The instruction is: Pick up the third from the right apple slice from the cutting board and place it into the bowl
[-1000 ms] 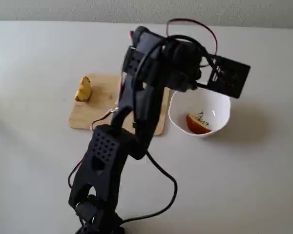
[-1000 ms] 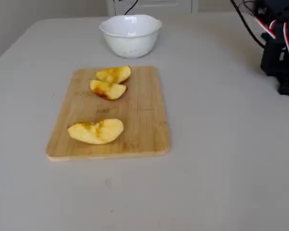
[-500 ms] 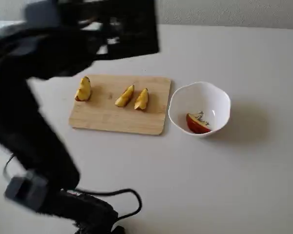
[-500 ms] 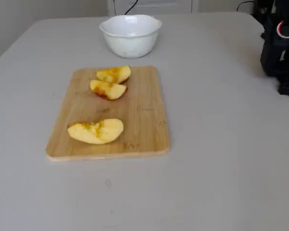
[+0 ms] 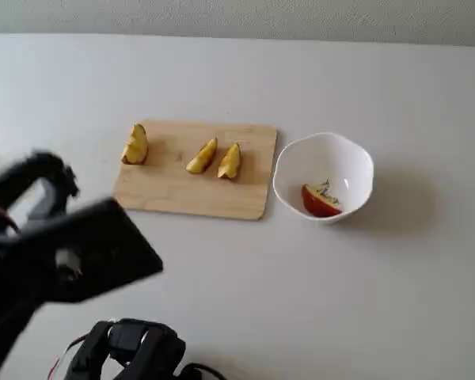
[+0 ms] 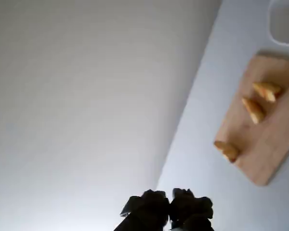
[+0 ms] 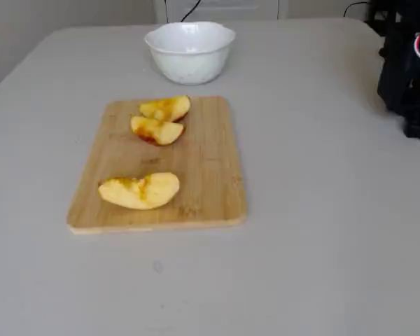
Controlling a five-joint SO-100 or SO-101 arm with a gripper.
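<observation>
A slim apple slice [image 5: 320,202] with red skin lies inside the white bowl [image 5: 342,157], just right of the cutting board [image 5: 178,194]. The bowl's wall hides it in the other fixed view [image 7: 189,52]. Three yellow wedges stay on the board: a chunky one [image 5: 134,144] at the left and two slimmer ones [image 5: 202,156] [image 5: 229,161]. My gripper [image 6: 171,206] shows at the bottom of the wrist view, fingers together and holding nothing. It is raised, far from the board [image 6: 265,125]. In a fixed view the arm [image 5: 79,253] is a dark blur at the lower left.
The pale grey table [image 5: 301,301] carries only the board and the bowl. The arm's base and cables [image 5: 134,352] sit at the front edge and show at the right in the other fixed view [image 7: 409,70]. A wall fills most of the wrist view.
</observation>
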